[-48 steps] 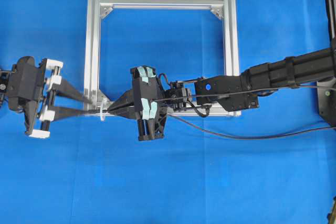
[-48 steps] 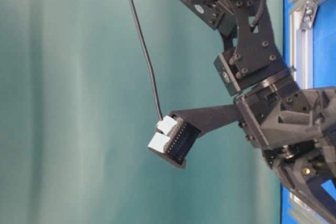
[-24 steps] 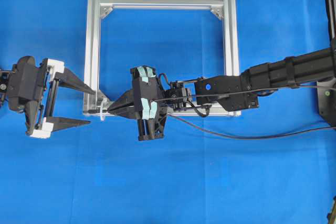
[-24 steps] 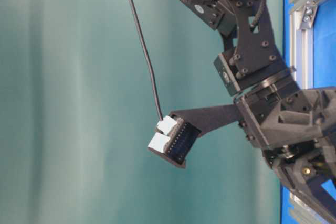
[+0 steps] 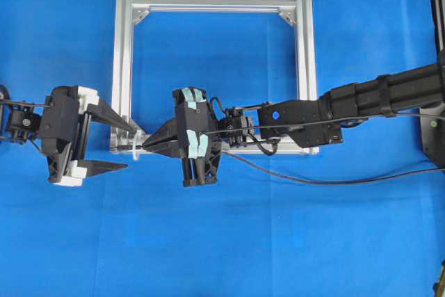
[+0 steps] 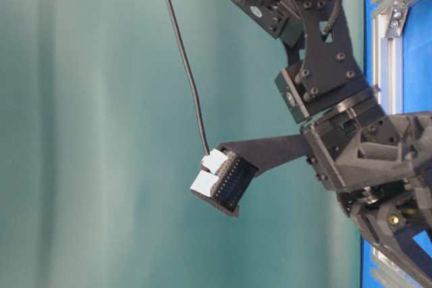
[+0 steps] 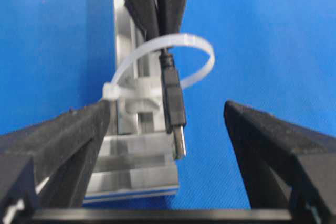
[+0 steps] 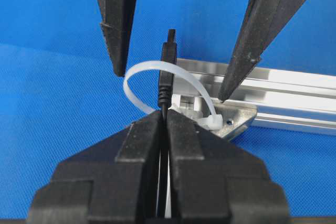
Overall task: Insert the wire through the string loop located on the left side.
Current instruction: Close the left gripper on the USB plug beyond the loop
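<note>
1. Our right claw is clamped on the wire; its plug pokes through the string loop at the frame corner.
2. Our left claw stands wide open, straddling the plug, holding nothing.
3. The wire looks light and limp, the plug stiff: we would grip the plug body.
4. Only the wrist views show the loop clearly; overhead it is a speck.

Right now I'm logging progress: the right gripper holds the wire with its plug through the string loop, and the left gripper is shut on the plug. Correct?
Not quite. The left gripper is open, its fingers either side of the plug without touching, as the left wrist view shows. The right gripper does hold the wire through the string loop.
</note>
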Robot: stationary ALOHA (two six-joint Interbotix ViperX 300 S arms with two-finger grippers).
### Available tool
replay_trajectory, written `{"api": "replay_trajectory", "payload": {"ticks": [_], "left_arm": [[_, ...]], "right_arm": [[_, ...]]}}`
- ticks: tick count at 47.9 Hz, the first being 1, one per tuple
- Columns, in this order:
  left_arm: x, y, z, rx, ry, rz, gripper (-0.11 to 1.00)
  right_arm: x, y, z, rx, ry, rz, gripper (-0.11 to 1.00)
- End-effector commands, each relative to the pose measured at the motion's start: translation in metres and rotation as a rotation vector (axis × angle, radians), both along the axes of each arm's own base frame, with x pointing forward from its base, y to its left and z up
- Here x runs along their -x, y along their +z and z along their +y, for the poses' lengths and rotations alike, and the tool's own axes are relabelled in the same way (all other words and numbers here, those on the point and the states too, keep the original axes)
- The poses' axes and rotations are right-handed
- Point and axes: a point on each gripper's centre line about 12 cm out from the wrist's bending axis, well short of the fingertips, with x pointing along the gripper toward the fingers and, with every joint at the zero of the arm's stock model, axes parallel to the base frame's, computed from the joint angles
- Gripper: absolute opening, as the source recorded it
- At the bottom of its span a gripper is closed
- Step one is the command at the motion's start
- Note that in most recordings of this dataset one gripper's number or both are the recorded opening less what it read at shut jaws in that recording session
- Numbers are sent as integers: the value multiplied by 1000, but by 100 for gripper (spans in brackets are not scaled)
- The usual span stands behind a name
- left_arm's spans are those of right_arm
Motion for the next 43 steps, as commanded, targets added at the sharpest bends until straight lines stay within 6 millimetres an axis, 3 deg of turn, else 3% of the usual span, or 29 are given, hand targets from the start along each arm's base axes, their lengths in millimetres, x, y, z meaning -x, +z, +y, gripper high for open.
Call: {"api": "replay_trajectory", "payload": {"ticks": [1,35,39,43], "left_arm": [[-3,5,-1,3,-4,-21,83],[-4,6,-2,4,-4,-26,79],[-8,8,-2,5,-4,-35,74],[-10,9,-3,7,-3,-38,55]], "right_arm": [[-4,16,-1,-3,-2,-40,0],[-5,15,-1,-2,-2,-38,0],[-5,16,-1,-3,-2,-41,0],[-5,15,-1,-3,-2,-40,0]]}}
